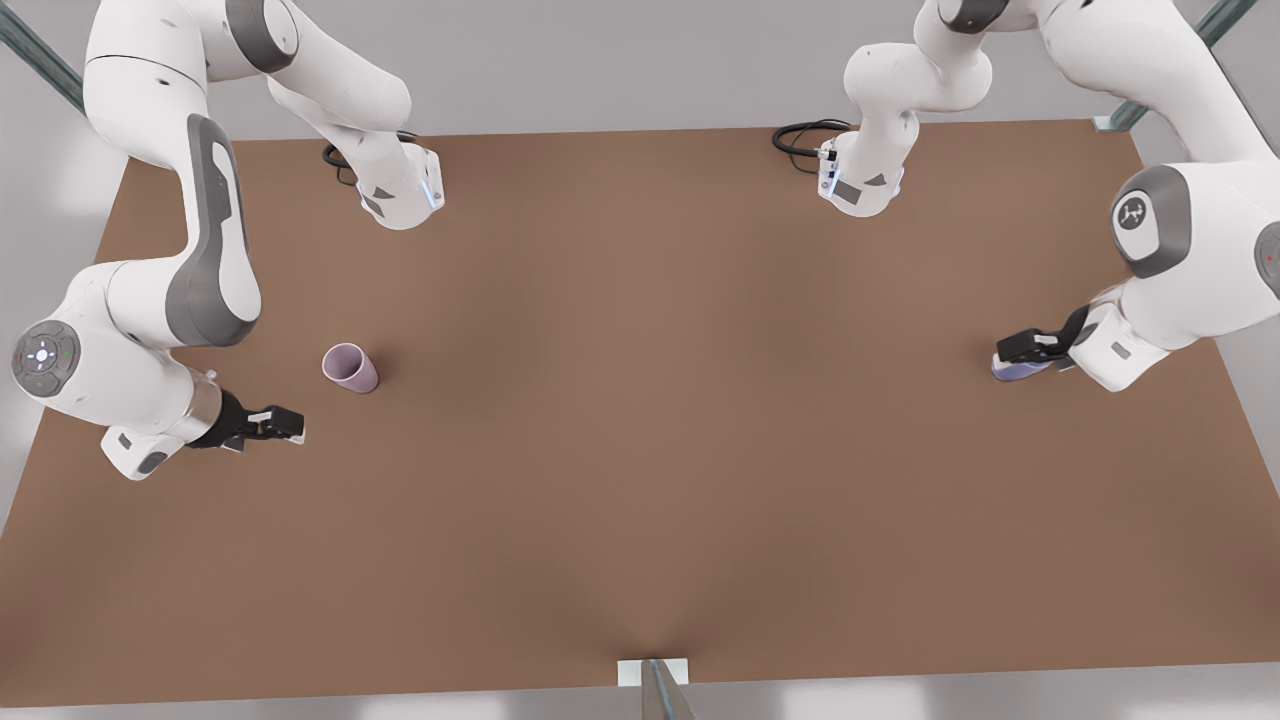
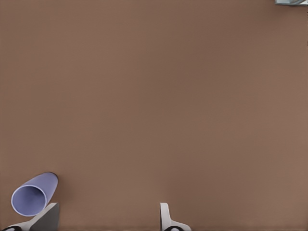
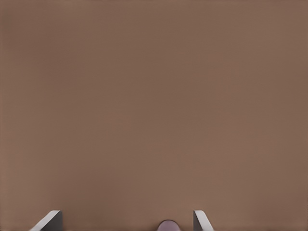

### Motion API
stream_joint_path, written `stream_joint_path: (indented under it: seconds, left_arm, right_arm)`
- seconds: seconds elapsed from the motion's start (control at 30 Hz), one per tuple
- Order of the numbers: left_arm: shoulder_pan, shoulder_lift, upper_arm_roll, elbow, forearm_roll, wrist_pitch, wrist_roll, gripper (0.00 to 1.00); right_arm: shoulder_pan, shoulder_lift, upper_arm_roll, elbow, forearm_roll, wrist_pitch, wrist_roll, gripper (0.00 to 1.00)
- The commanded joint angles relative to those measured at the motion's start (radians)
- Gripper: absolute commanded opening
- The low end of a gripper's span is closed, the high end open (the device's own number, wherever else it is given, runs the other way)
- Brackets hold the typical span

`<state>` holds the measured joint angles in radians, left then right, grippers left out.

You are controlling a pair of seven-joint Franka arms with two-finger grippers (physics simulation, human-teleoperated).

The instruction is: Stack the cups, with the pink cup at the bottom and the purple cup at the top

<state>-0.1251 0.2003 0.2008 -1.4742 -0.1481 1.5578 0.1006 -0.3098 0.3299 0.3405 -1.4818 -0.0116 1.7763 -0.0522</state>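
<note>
front view: purple cup [image 1: 1012, 371] under spread left tool [image 1: 1010, 352]; pink cup [image 1: 350, 368] near spread right tool [image 1: 296, 428]

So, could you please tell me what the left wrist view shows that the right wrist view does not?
Left wrist view: the purple cup, its mouth facing the camera, sits beside one finger of the open left gripper, outside the gap. Right wrist view: a sliver of the pink cup lies between the fingers of the open right gripper. Both: the bare brown table and two spread fingertips.
</note>
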Motion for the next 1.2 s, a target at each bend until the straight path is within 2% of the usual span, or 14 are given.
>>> stream_joint_path:
  seconds: [0.0, 0.37, 0.43, 0.5, 0.6, 0.73, 0.93, 1.17]
  left_arm:
    - [0.001, 0.001, 0.000, 0.000, 0.004, -0.001, 0.005, 1.00]
    - [0.001, -0.007, 0.002, -0.031, 0.012, -0.087, -0.005, 1.00]
    - [0.001, -0.006, 0.000, -0.048, 0.024, -0.087, -0.007, 1.00]
    - [0.001, -0.010, 0.000, -0.061, 0.024, -0.087, -0.007, 1.00]
    - [0.001, -0.029, -0.003, -0.067, 0.025, -0.102, -0.004, 1.00]
    - [0.001, -0.025, 0.000, -0.074, 0.041, -0.091, -0.005, 1.00]
    - [0.001, -0.018, 0.000, -0.074, 0.062, -0.101, -0.005, 1.00]
    - [0.001, -0.018, 0.000, -0.078, 0.062, -0.105, -0.005, 1.00]
  right_arm:
    - [0.000, 0.001, -0.001, 0.000, 0.001, 0.000, 0.000, 1.00]
    - [0.003, 0.066, 0.002, 0.069, -0.011, 0.018, 0.028, 1.00]
    - [0.046, 0.067, 0.002, 0.052, -0.021, 0.012, 0.096, 1.00]
    - [0.060, 0.018, 0.002, -0.052, -0.022, 0.011, 0.124, 1.00]
    - [0.018, -0.209, -0.008, -0.399, -0.016, 0.020, 0.012, 1.00]
    - [-0.057, -0.302, -0.017, -0.633, -0.014, 0.155, -0.133, 1.00]
    - [-0.043, -0.282, -0.014, -0.722, -0.013, 0.227, -0.146, 1.00]
    - [-0.081, -0.216, -0.018, -0.736, -0.022, 0.264, -0.152, 1.00]
